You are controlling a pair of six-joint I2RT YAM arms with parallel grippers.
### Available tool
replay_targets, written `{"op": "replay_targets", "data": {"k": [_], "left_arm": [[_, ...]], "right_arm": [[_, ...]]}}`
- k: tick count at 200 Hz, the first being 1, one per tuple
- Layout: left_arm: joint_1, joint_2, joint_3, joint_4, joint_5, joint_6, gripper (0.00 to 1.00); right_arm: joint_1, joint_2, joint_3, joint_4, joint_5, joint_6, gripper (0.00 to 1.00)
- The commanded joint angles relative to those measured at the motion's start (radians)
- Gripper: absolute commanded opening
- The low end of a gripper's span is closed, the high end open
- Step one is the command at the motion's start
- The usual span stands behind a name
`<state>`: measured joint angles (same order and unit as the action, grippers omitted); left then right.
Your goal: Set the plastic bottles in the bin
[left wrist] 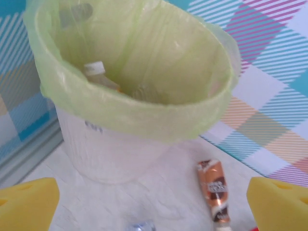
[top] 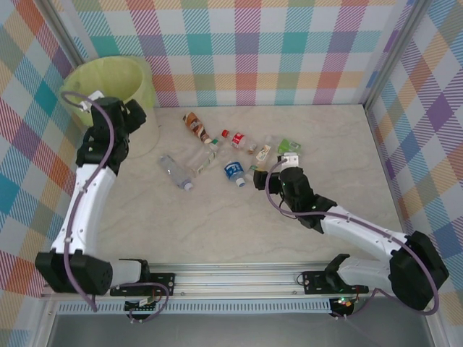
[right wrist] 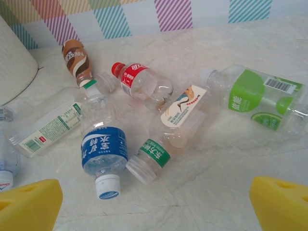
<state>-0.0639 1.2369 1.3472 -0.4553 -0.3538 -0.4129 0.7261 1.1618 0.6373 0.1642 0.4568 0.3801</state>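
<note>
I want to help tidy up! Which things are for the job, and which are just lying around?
For the job:
- brown bottle
- red bottle
- blue bottle
- green bottle
- the other bottles beside them
- bottle in the bin
- bin

Just there:
- table
- checked walls
- metal rail

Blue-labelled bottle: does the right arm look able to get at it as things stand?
Probably yes. The right claw is open and empty, with the blue-labelled bottle lying just ahead, uncovered. The green-banded bottle lies close beside it, so a finger may nudge that.
</note>
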Motion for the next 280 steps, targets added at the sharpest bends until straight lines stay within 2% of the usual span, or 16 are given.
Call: {"op": "replay_targets", "data": {"k": [1,18,38,76,112,152,195,219,258,280], "left_arm": [[-0.042,-0.115,-0.160,0.072,0.064,-0.133,1.00],[-0.073,-0.182,-0.283,0.116,0.105,-0.214,1.00],[-0.116,-0.199,-0.361,0.115,0.105,-0.270,1.00],[-0.171,-0.146,-0.504,0.166,0.100,-0.347,1.00],[-0.180,-0.074,-0.575,0.216,0.097,-0.390,1.00],[-0.195,0.044,-0.585,0.255,0.113,-0.415,1.00],[-0.208,0.185,-0.559,0.320,0.137,-0.431,1.00],[-0.209,0.255,-0.538,0.338,0.115,-0.426,1.00],[-0.209,0.365,-0.493,0.389,0.154,-0.404,1.00],[-0.209,0.415,-0.471,0.398,0.140,-0.385,1.00]], "right_arm": [[-0.004,0.030,0.061,0.039,-0.037,-0.012,1.00],[-0.004,0.060,0.083,0.048,-0.054,-0.001,1.00],[-0.003,0.088,0.107,0.047,-0.074,0.003,1.00],[-0.004,0.106,0.130,0.046,-0.082,0.005,1.00],[-0.003,0.126,0.155,-0.012,-0.092,-0.008,1.00],[-0.004,0.121,0.179,-0.051,-0.104,-0.007,1.00],[-0.004,0.058,0.101,0.004,-0.065,0.058,1.00],[-0.003,0.041,0.090,-0.006,-0.058,0.046,1.00],[-0.003,0.023,0.087,-0.014,-0.052,0.025,1.00],[-0.004,0.021,0.083,-0.013,-0.050,0.027,1.00]]}}
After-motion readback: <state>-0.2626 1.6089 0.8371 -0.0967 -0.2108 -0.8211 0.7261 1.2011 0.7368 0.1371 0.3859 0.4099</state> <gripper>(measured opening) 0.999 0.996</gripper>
